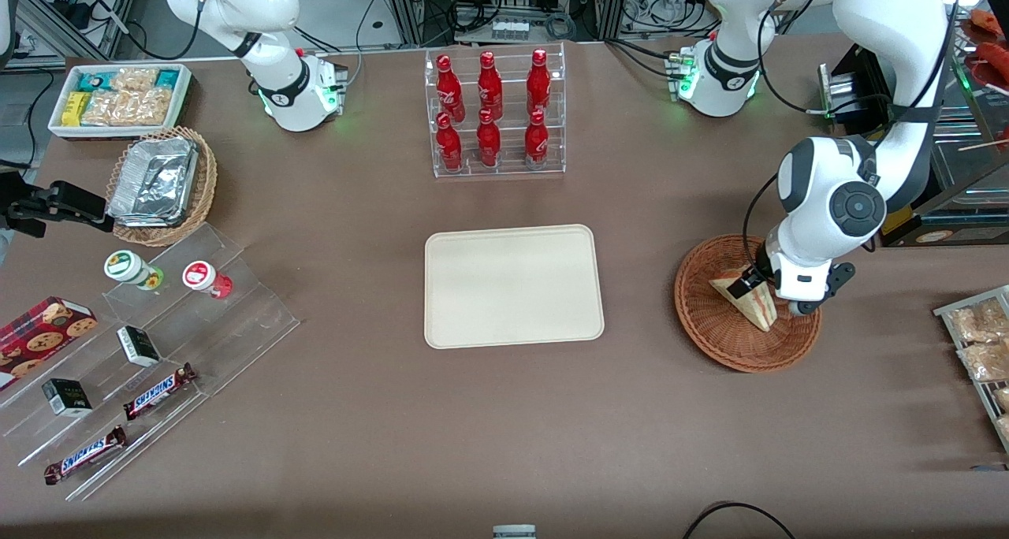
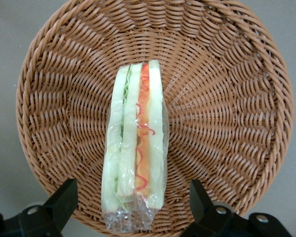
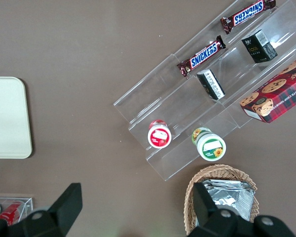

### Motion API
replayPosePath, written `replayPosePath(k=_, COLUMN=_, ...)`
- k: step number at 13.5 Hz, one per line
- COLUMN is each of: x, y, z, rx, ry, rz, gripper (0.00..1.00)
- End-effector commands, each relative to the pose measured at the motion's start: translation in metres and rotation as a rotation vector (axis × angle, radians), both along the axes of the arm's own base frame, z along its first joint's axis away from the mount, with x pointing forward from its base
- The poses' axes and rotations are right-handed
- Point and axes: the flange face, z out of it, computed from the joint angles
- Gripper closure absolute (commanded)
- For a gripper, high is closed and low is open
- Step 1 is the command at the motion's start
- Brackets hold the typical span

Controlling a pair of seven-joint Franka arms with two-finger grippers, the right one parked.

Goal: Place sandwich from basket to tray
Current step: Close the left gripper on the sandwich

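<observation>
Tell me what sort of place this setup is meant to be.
Probably a mock snack shop in a robot lab: a rack of red bottles, chocolate bars on clear steps, and the gripper, fingers open, over a wrapped sandwich in a basket.

Left arm bent downward, hand low, fingers spread wide apart

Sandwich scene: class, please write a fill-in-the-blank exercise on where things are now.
1. The sandwich lies in the ____.
2. The claw is open, one finger on each side of the ____.
3. The tray holds ____.
4. The rack holds ____ red bottles.

Missing words: basket; sandwich; nothing; six
</observation>
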Motion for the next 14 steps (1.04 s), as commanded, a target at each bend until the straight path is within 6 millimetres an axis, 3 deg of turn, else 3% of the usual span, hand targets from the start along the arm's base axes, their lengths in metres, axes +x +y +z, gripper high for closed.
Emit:
replayPosePath(k=1, x=-0.01, y=-0.001, z=-0.001, rx=-0.003, ry=-0.027, rz=0.018, gripper=0.0)
replayPosePath(k=3, x=-0.012, y=0.0, z=-0.007, rx=-0.005, ry=-0.034, rz=0.019, gripper=0.0)
replayPosePath(k=4, x=-0.013, y=0.0, z=-0.009, rx=-0.006, ry=-0.034, rz=0.019, gripper=0.06)
replayPosePath(k=9, x=-0.013, y=-0.001, z=-0.013, rx=-0.011, ry=-0.04, rz=0.024, gripper=0.94)
replayPosePath(k=10, x=-0.013, y=-0.001, z=-0.012, rx=-0.011, ry=-0.038, rz=0.024, gripper=1.0)
replayPosePath(k=12, x=-0.013, y=-0.001, z=-0.006, rx=-0.009, ry=-0.034, rz=0.021, gripper=1.0)
replayPosePath(k=14, x=-0.013, y=0.0, z=0.017, rx=-0.001, ry=-0.008, rz=0.008, gripper=1.0)
